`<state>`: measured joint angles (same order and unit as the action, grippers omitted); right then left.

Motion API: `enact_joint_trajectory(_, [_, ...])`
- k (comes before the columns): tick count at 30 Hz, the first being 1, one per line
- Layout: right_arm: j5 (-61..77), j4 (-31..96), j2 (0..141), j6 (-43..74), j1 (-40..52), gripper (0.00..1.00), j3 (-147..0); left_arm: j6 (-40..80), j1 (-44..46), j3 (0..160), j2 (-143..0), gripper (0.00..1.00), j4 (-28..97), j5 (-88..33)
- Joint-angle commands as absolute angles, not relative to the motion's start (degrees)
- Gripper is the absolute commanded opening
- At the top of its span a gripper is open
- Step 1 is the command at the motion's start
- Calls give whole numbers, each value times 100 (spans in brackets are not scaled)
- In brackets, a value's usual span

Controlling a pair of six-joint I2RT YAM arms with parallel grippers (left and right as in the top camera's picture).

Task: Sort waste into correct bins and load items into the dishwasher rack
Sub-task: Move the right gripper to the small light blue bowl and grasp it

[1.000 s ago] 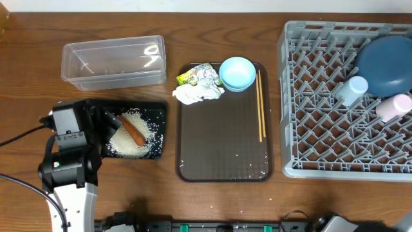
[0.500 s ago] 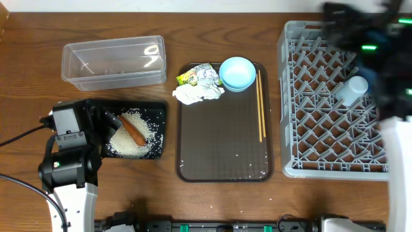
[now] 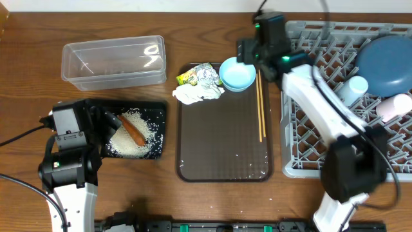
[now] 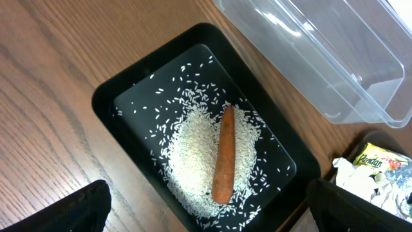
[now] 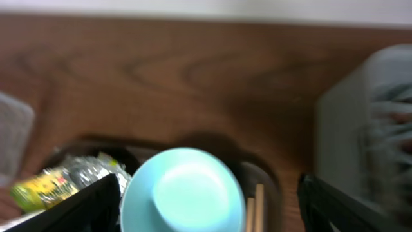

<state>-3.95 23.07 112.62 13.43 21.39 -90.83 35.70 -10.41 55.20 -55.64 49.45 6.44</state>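
The black tray (image 3: 154,109) holds white rice (image 3: 129,143) and an orange carrot (image 3: 132,129); both show in the left wrist view, rice (image 4: 193,161) and carrot (image 4: 223,154). My left gripper (image 4: 206,209) is open above this tray. The clear tub (image 3: 112,61) stands behind it. The green-yellow wrapper (image 3: 193,76), white tissue (image 3: 196,94), small light blue bowl (image 3: 237,73) and chopsticks (image 3: 260,106) lie on the brown serving tray (image 3: 222,158). My right gripper (image 5: 206,206) is open above the small bowl (image 5: 183,190). The grey rack (image 3: 322,116) holds the dark blue bowl (image 3: 385,62) and two cups (image 3: 354,87).
The right arm (image 3: 315,96) stretches across the rack's left side. The left arm base (image 3: 67,154) sits at the front left, by the black tray. Bare wooden table (image 3: 212,32) lies behind the trays.
My right arm has swung in from the rack at the far right to above the small light blue bowl. The left arm has not moved.
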Motion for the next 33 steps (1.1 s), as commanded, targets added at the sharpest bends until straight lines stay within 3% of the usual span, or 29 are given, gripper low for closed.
enact_joint_trajectory(1, [67, 2294, 11705, 910, 2346, 88, -9413, 3496, -1059, 5524, -5575, 99, 4947, 757])
enact_joint_trajectory(12, [23, 2434, 12298, 307, 2738, 90, -9406, 3496, -1059, 5524, -5575, 99, 4947, 757])
enact_joint_trajectory(21, [23, 3109, 12304, 303, 2733, 65, -9400, 3496, -1059, 5524, -5575, 99, 4947, 757])
enact_joint_trajectory(30, [-139, 3693, 12307, 97, 2757, 58, -9393, 3496, -1059, 5524, -5575, 99, 4947, 757])
enact_joint_trajectory(33, [-213, 3763, 12307, 54, 2755, 52, -9393, 3496, -1059, 5524, -5575, 99, 4947, 757])
